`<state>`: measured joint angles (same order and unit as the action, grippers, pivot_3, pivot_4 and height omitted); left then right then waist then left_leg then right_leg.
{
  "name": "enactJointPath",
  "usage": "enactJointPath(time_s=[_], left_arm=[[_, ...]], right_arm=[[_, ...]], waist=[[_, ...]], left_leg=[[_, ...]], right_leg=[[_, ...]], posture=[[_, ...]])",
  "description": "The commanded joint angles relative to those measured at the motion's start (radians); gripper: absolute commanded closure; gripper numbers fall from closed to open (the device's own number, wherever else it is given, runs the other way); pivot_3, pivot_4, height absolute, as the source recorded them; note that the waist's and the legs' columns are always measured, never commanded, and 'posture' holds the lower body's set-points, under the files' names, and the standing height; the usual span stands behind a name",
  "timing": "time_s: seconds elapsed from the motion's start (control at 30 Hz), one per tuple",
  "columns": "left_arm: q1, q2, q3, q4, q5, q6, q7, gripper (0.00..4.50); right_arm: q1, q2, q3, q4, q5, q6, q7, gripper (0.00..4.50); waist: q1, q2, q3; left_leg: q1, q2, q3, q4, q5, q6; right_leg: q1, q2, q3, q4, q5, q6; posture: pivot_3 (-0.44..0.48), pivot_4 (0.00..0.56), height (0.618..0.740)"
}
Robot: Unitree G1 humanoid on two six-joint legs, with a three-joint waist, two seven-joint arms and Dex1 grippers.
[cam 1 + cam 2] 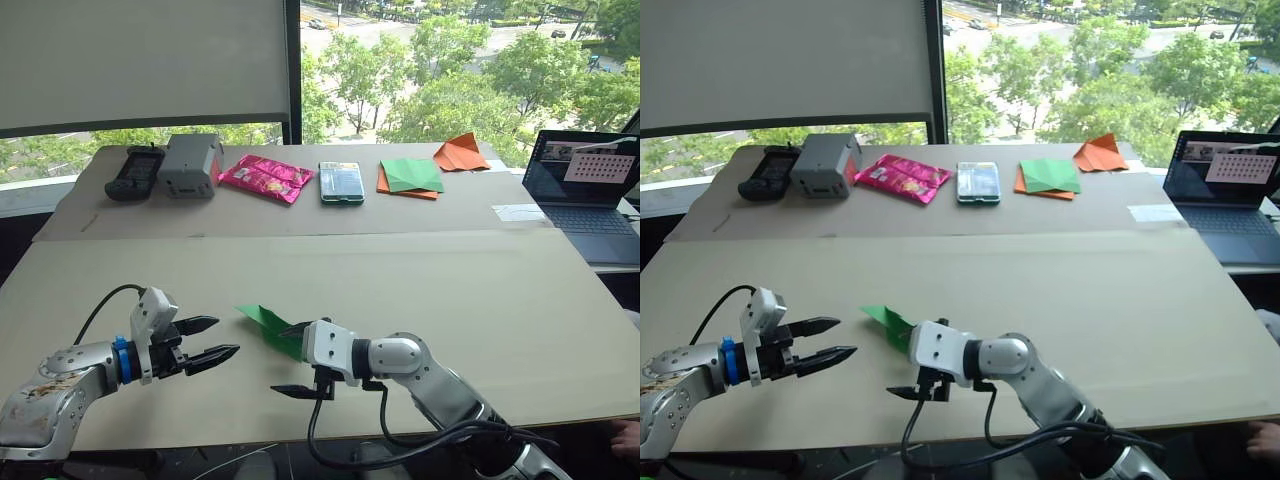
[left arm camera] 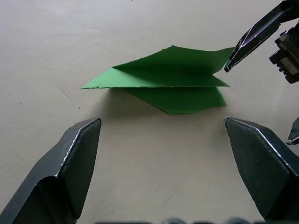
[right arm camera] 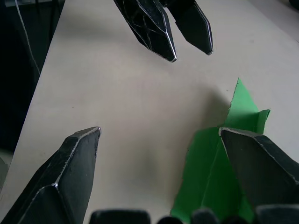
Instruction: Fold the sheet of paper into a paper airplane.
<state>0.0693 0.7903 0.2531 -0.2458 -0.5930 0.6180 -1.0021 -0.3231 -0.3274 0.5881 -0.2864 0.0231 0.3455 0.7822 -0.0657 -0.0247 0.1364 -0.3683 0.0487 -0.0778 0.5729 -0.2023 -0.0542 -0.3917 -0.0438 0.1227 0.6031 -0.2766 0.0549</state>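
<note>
The paper airplane (image 2: 174,84) is thin bright green paper, folded into a flat pointed wedge with sharp creases and slightly rough edges. It lies on the smooth beige surface (image 1: 480,290), near the front edge, between the two tools. The left tool (image 1: 208,342) hovers just beside its pointed end, black tapered fingers (image 1: 213,357) spread apart and empty, arm reaching in from the left. The right tool (image 1: 296,360) is released too; one finger (image 3: 259,161) is over the wide end of the paper, the other (image 1: 297,391) hangs nearer the front edge.
</note>
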Motion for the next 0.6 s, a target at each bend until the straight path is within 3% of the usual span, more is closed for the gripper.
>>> enactJointPath(time_s=[0.03,0.5,0.57,0.6], left_arm=[[-0.019,-0.001,0.002,-0.033,-0.016,0.004,0.009,0.02],[-0.033,-0.018,-0.016,-0.035,-0.018,0.000,0.032,0.02],[-0.030,-0.017,-0.016,-0.037,-0.019,0.000,0.032,0.00],[-0.029,-0.017,-0.015,-0.038,-0.019,0.001,0.032,0.00]], right_arm=[[-0.025,0.032,-0.066,0.022,0.010,0.032,-0.048,0.00],[-0.076,0.104,-0.142,0.095,0.024,0.189,-0.105,0.00],[-0.080,0.116,-0.152,0.087,0.039,0.211,-0.105,0.52],[-0.082,0.121,-0.161,0.074,0.054,0.232,-0.098,0.52]], waist=[[0.000,0.000,0.000],[-0.001,0.000,0.000],[-0.001,0.000,0.000],[-0.001,0.000,0.000]], left_leg=[[0.000,0.000,0.000,0.000,0.000,0.000],[0.001,0.000,0.000,0.000,0.002,0.003],[0.001,0.000,0.000,0.000,0.002,0.003],[0.001,0.000,0.000,0.000,0.002,0.003]], right_leg=[[0.000,0.000,0.000,0.000,0.000,0.000],[0.001,0.000,0.000,0.005,0.001,0.000],[0.001,0.000,0.000,0.006,0.001,0.000],[0.001,0.000,0.000,0.006,0.001,0.000]], posture=[[0.000,0.150,0.740],[0.000,0.150,0.740],[0.000,0.150,0.740],[0.000,0.150,0.740]])
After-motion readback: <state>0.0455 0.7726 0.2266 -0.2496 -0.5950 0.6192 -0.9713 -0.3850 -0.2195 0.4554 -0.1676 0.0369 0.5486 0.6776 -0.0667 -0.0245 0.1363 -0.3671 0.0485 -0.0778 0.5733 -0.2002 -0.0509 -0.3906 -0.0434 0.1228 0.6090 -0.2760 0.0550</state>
